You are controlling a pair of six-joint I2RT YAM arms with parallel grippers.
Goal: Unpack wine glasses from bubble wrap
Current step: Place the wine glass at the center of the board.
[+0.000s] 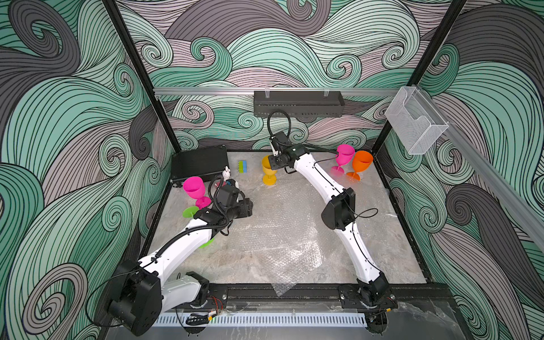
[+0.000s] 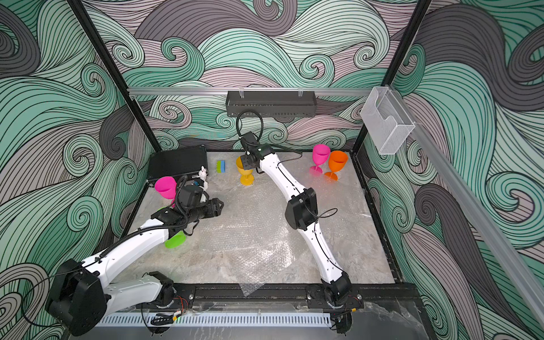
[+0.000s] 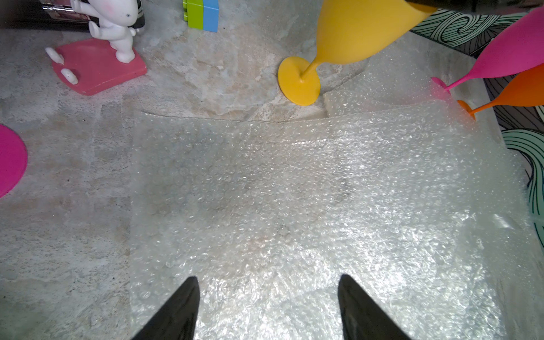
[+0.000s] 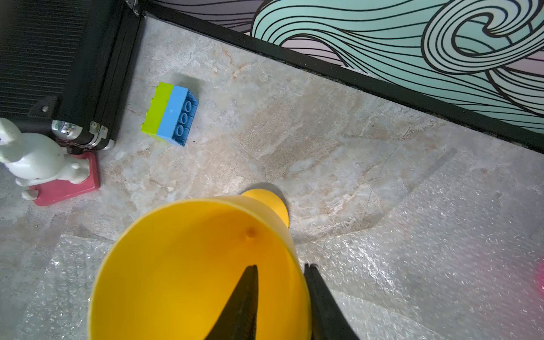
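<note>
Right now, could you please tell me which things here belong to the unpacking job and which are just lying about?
Job: yellow glass; orange glass; far pink glass; near pink glass; green glass; bubble wrap.
Lying about: white rabbit; toy block; black case.

Bright even light, glare across bubble wrap (image 3: pixel 382 235)

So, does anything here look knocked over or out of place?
Yes: the lime green goblet lies on its side, partly hidden under the left arm, while the yellow goblet, the orange goblet and two magenta goblets stand upright. A corner of the bubble wrap juts past the front edge of the table.
</note>
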